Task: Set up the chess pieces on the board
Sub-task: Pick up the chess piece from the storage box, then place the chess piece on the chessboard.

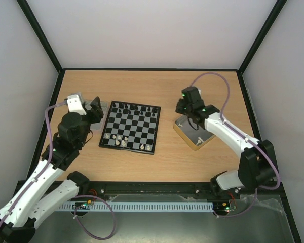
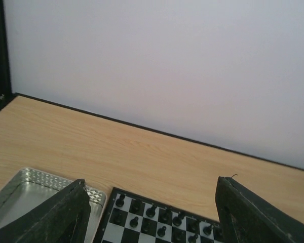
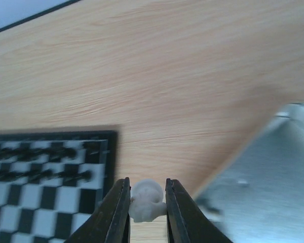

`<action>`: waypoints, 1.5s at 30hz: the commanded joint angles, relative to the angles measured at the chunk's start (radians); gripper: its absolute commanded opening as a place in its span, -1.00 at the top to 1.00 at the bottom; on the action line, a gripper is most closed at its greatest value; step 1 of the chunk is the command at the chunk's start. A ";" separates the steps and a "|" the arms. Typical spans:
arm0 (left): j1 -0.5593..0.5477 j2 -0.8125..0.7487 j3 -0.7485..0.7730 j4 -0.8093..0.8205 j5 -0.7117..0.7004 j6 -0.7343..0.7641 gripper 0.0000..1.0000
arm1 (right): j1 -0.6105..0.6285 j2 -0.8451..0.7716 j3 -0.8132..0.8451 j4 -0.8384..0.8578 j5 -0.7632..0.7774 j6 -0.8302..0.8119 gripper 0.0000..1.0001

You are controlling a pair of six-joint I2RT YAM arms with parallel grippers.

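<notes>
Right gripper (image 3: 146, 195) clamps a white chess piece (image 3: 143, 203), lower centre; left gripper (image 2: 151, 182) stands apart, board (image 2: 142, 230) at bottom edge.

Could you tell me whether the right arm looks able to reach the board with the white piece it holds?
Probably yes: the right claw, shut on a white chess piece, hangs beside the board with only bare table between; the left claw is at the board's other side.

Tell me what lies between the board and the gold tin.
Only bare table separates board and tin, clear in the top view; the right wrist view agrees.
</notes>
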 commanded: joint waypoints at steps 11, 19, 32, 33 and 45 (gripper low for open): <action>0.041 -0.154 -0.026 -0.021 -0.395 -0.142 -0.40 | 0.516 0.396 0.465 -0.078 0.016 0.000 0.64; 0.160 -0.155 -0.004 -0.060 -0.401 -0.192 -0.40 | 0.681 0.618 0.736 -0.194 0.012 -0.049 0.63; 0.200 -0.155 -0.007 -0.075 -0.362 -0.210 -0.43 | 0.732 0.773 0.875 -0.360 -0.065 -0.108 0.62; 0.203 -0.155 -0.007 -0.074 -0.357 -0.210 -0.43 | 0.733 0.784 0.884 -0.367 -0.068 -0.112 0.62; 0.214 -0.153 -0.009 -0.076 -0.349 -0.214 -0.43 | 0.745 0.882 0.952 -0.416 -0.080 -0.139 0.57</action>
